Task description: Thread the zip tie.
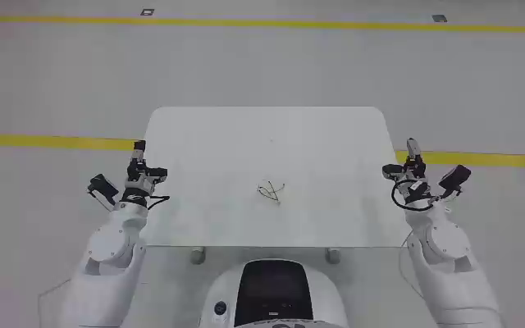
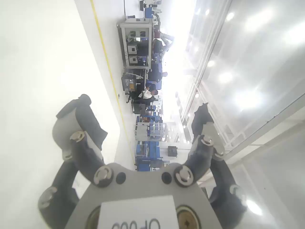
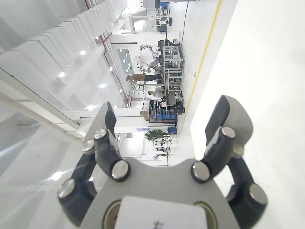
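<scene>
Zip tie (image 1: 271, 192): lies loose near the middle of the table (image 1: 328, 139), a little toward the front. It is a thin dark tangle, too small to tell head from tail or whether any loop is closed.
Left gripper (image 2: 143, 103): jaws wide, nothing between them. It sits at the table's left edge, well apart from the tie.
Right gripper (image 3: 165, 102): jaws wide, empty. It sits just off the right edge, also well apart.
</scene>
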Tool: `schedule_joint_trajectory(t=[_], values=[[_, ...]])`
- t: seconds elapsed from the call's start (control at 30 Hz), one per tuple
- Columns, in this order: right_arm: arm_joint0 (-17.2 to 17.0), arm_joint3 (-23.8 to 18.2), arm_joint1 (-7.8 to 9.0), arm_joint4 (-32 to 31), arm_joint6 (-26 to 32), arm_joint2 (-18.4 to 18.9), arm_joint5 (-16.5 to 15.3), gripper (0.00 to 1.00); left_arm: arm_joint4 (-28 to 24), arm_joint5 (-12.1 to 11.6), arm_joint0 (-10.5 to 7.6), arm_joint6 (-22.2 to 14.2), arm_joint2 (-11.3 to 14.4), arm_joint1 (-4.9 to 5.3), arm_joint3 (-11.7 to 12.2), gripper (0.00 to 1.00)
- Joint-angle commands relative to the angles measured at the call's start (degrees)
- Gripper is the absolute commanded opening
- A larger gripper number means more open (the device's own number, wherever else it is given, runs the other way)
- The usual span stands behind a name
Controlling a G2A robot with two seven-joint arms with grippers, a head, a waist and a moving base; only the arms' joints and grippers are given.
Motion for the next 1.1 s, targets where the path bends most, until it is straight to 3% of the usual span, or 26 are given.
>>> schedule_joint_trajectory(t=[0.0, 0.1, 0.13, 0.17, 0.2, 0.33, 0.43, 0.67, 1.07], values=[[0.0, 0.0, 0.00, 0.0, 0.0, 0.0, 0.0, 0.78, 0.0, 0.0, 0.00, 0.0, 0.0, 0.00, 0.0, 1.00], [0.0, 0.0, 0.00, 0.0, 0.0, 0.0, 0.0, 0.78, 0.0, 0.0, 0.00, 0.0, 0.0, 0.00, 0.0, 1.00], [0.0, 0.0, 0.00, 0.0, 0.0, 0.0, 0.0, 1.00, 0.0, 0.0, 0.00, 0.0, 0.0, 0.00, 0.0, 0.78], [0.0, 0.0, 0.00, 0.0, 0.0, 0.0, 0.0, 1.00, 0.0, 0.0, 0.00, 0.0, 0.0, 0.00, 0.0, 0.78], [0.1, -0.1, 0.02, -0.6, 0.0, 0.1, -0.1, 1.00, 0.0, 0.0, 0.00, 0.0, 0.0, 0.00, 0.0, 1.00], [1.2, -1.4, 0.22, -8.2, 0.9, -0.4, 0.0, 1.00, 0.0, 0.0, 0.00, 0.0, 0.0, 0.00, 0.0, 1.00], [3.1, -2.4, 0.44, -14.7, 3.4, -1.9, 2.4, 1.00, 0.0, 0.0, 0.00, 0.0, 0.0, 0.00, 0.0, 1.00], [8.8, -0.9, 0.33, -30.8, 9.1, -11.3, 9.3, 1.00, 0.0, 0.0, 0.00, 0.0, 0.0, 0.00, 0.0, 1.00], [8.8, -0.9, 0.33, -30.8, 9.1, -11.3, 9.3, 1.00, 0.0, 0.0, 0.00, 0.0, 0.0, 0.00, 0.0, 1.00]])
